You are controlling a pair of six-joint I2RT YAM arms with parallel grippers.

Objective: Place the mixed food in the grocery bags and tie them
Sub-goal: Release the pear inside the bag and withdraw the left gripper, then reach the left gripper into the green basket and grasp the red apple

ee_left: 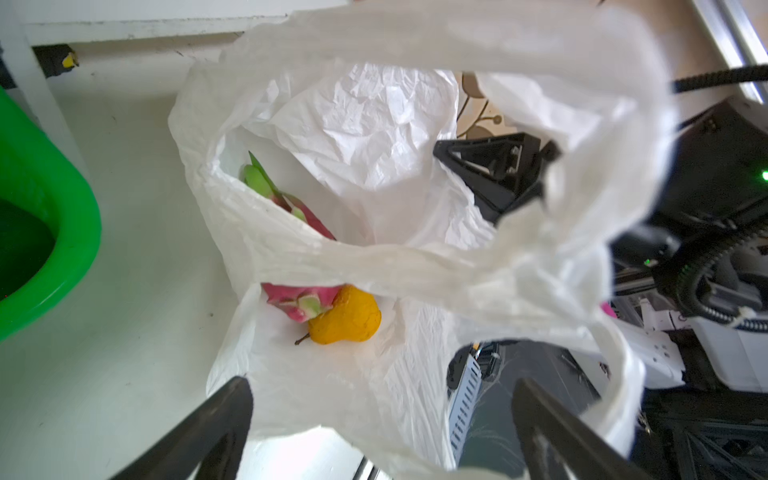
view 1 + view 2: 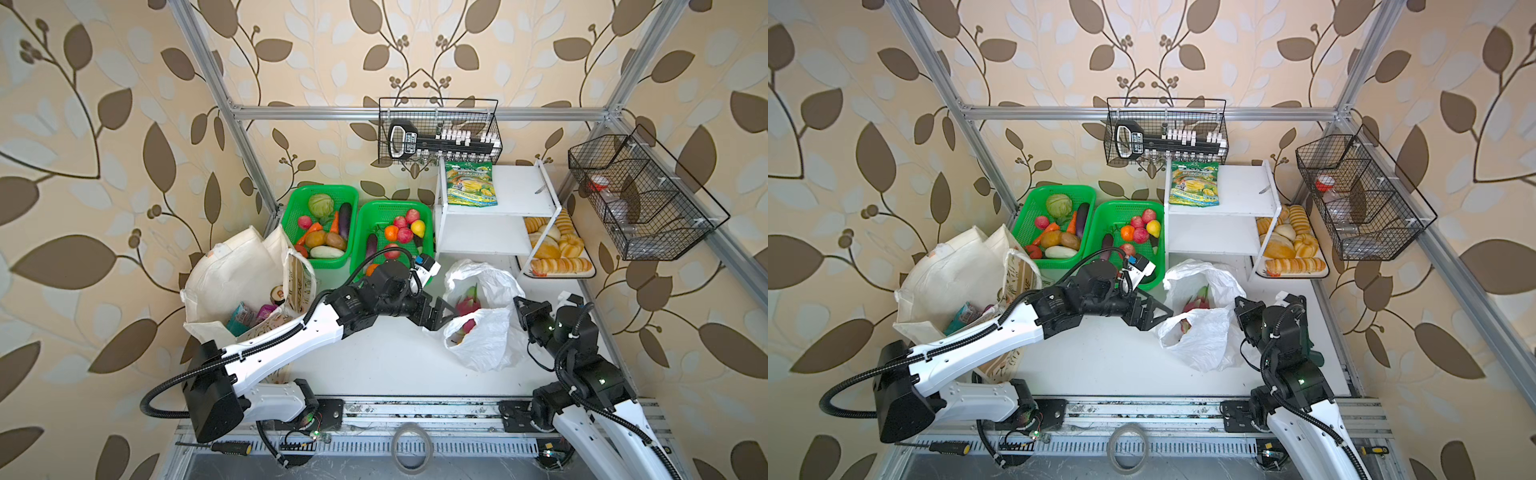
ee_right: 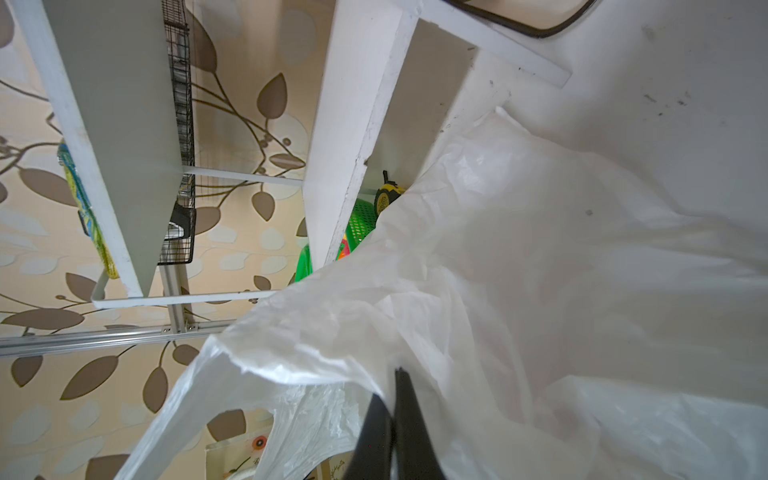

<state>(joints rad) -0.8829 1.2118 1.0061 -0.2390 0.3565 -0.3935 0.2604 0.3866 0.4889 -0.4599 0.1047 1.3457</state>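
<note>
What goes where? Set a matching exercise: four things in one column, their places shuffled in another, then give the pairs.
Things:
1. dragon fruit
2. cabbage
3. can
4. snack pouch

Places:
A. on the white shelf
B. in the cloth tote
C. in the plastic bag
D. in a green basket

Pairs: 1-C, 2-D, 3-B, 4-A

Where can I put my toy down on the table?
The bare white tabletop between the cream cloth tote and the thin white plastic bag is free. Also the white shelf top beside the green-yellow snack pouch. The green mesh baskets are crowded.
</note>
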